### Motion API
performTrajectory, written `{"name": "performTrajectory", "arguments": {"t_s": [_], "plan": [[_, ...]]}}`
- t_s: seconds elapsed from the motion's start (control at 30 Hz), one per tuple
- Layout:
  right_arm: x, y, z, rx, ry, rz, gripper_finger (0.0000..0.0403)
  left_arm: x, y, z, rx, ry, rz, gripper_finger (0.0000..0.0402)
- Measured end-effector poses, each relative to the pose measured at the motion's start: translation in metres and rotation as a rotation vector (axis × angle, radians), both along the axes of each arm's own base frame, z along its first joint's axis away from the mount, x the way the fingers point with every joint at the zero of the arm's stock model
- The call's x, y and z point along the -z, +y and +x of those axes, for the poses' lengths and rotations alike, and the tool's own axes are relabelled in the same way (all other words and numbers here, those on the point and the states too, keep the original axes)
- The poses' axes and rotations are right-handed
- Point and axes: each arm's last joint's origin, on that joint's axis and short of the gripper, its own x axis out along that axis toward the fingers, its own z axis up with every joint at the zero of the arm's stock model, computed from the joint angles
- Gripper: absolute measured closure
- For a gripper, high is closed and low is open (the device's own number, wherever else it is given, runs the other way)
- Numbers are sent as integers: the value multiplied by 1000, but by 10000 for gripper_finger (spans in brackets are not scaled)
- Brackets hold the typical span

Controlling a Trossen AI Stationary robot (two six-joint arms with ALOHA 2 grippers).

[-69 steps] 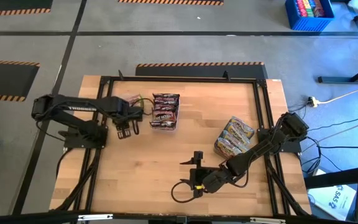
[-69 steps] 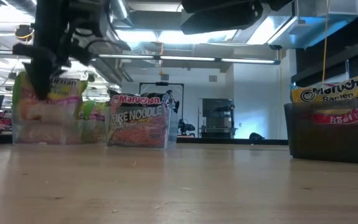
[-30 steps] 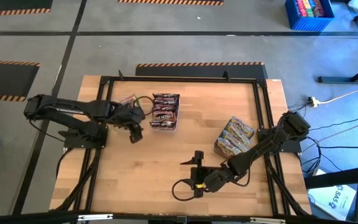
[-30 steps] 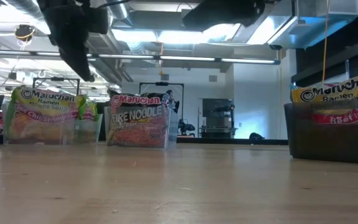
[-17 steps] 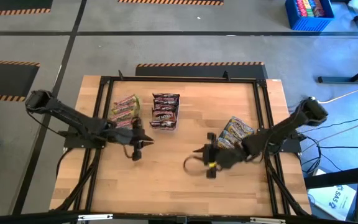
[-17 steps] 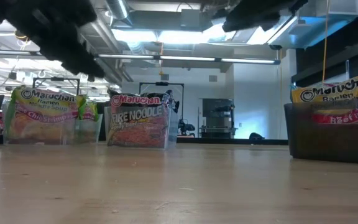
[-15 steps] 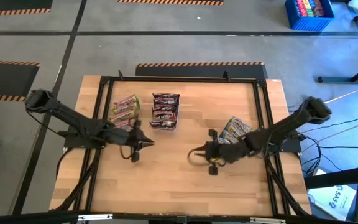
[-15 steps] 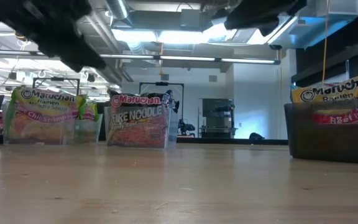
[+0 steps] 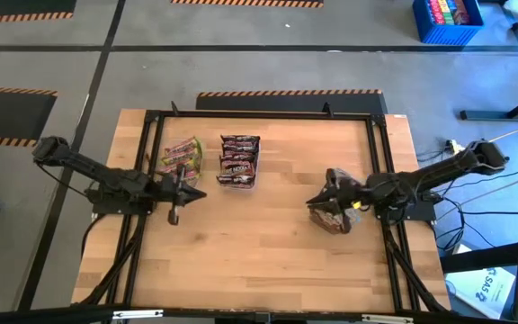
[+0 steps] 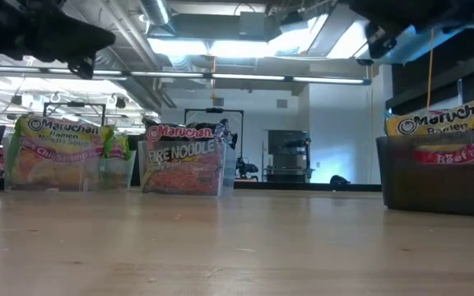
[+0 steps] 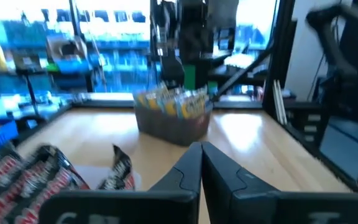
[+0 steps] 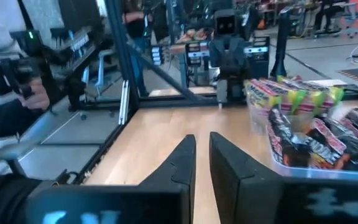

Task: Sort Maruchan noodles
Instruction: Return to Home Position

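Packets of Maruchan noodles (image 9: 238, 158) lie in three clear bins on the wooden surface (image 9: 241, 261) in the high view. Yellow-green and yellow-pink ones fill the left bin (image 9: 164, 169), dark maroon ones the middle bin (image 9: 237, 185), and yellow ones the right bin (image 9: 333, 224). The left jaws hang over bare wood just beside the left bin, and the right jaws hang over the right bin.

The low view shows the packets standing upright in their bins, with the left arm (image 10: 39, 33) and right arm (image 10: 418, 20) as dark shapes overhead.

In the left wrist view the left jaws are clenched, their fingers (image 11: 188, 171) meeting with nothing between them, and maroon packets lie near.

In the right wrist view the right jaws are all but closed on nothing, with only a thin slit between them. A person's hand (image 12: 35, 96) shows beyond the surface.
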Motion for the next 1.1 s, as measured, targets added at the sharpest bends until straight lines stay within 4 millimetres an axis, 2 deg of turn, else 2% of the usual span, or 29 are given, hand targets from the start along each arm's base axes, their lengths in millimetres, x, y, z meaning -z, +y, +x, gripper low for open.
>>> {"name": "performTrajectory", "arguments": {"t_s": [0.27,0.63,0.9,1.1], "plan": [[24,-22,-34,59,-44,63,373,11,12,-19,-42,-110,12,399],[55,-40,-74,117,-175,106,372,17,19,-29,-93,-96,15,398],[65,-45,-92,155,-124,91,372,19,18,-33,-44,-85,0,398],[68,-46,-92,194,-95,37,372,22,18,-33,-48,-64,30,398]]}}
